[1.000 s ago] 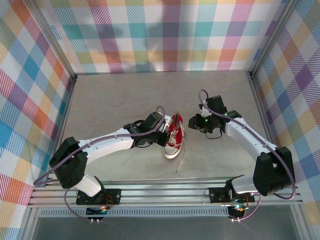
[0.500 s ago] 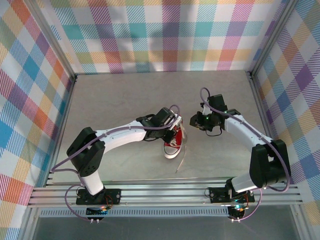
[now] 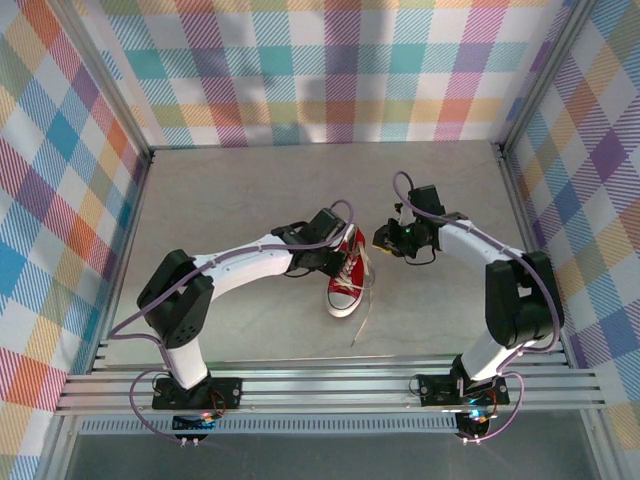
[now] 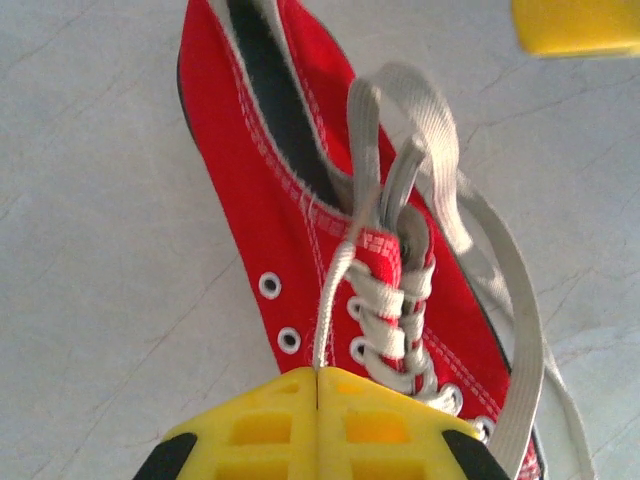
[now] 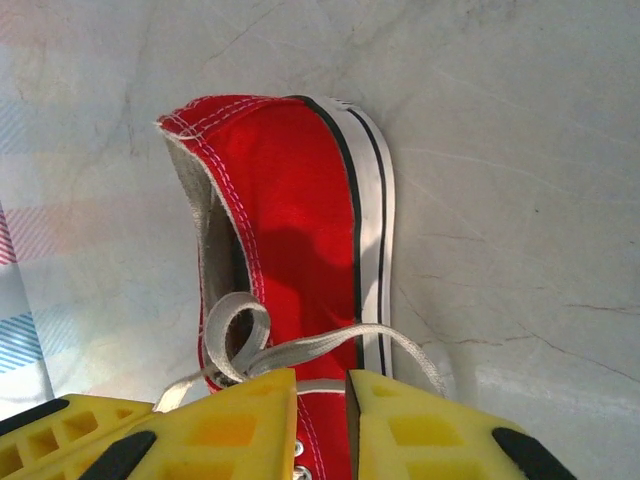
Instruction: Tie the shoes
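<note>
Two grippers meet over one red shoe [image 3: 346, 288], which sits near the middle of the grey table [image 3: 230, 190], its white toe cap [image 3: 342, 306] turned toward the arm bases. The left gripper [image 4: 318, 385] is clenched: its yellow fingers [image 4: 255, 420] press flat together, and a single strand of white lace [image 4: 335, 290] rises taut from between them to the top eyelets. It hangs just above the laced front of the shoe.

The right gripper [image 5: 322, 388] hovers at the heel side, close to the shoe's opening. Its two fingers [image 5: 410, 425] stand a narrow slit apart, with red canvas showing through the gap. A curl of lace lies across just beyond the tips; whether that gripper pinches anything I cannot tell.

From above, one loose lace end [image 3: 362, 315] trails off the shoe across the table toward the near edge. The two arms reach in from either side, their grippers close together but apart.
</note>
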You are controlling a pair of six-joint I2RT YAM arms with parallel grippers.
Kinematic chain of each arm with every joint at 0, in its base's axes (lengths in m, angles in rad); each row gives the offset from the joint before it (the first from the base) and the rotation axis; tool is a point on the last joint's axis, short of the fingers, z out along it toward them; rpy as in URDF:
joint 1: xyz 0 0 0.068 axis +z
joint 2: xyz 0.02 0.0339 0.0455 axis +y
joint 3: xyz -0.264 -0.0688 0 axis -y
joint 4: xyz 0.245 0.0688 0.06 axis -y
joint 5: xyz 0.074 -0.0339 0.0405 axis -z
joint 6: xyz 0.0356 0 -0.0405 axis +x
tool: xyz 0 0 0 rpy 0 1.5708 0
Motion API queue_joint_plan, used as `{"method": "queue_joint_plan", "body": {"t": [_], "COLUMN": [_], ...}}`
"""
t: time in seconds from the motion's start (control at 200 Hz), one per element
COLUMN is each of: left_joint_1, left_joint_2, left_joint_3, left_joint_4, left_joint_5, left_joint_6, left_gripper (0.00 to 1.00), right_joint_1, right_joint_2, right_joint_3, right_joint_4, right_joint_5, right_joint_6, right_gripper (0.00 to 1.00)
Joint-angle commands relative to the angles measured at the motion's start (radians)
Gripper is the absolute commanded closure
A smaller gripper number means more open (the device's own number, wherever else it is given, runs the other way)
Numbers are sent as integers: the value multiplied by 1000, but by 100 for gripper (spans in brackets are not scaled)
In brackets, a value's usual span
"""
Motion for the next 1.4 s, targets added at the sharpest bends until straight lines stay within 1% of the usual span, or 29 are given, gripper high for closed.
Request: {"method": "queue_joint_plan", "body": {"t": [0.0, 0.245, 0.585, 0.85, 0.975, 1.185, 1.395], "left_joint_1": [4, 3, -3, -17, -19, -19, -19], "left_joint_2": [29, 68, 77, 108, 99, 35, -22], "left_joint_3": [56, 122, 136, 173, 174, 145, 113], "left_joint_4": [-55, -120, -107, -110, -111, -139, -156], "left_joint_5": [10, -15, 52, 72, 62, -8, -24], "left_joint_6": [-22, -25, 0, 11, 15, 47, 85], "left_gripper": [100, 100, 100, 100, 100, 100, 100], "right_joint_1": [-3, -3, -3, -3, -5, -8, -10], "right_joint_2": [17, 32, 39, 39, 32, 16, 3], "right_joint_3": [30, 31, 35, 32, 29, 28, 24], "right_joint_4": [24, 27, 33, 35, 33, 21, 18], "right_joint_5": [-38, -38, -42, -50, -46, -35, -32], "right_joint_6": [11, 19, 26, 34, 33, 23, 20], "right_gripper": [78, 76, 73, 72, 72, 72, 72]}}
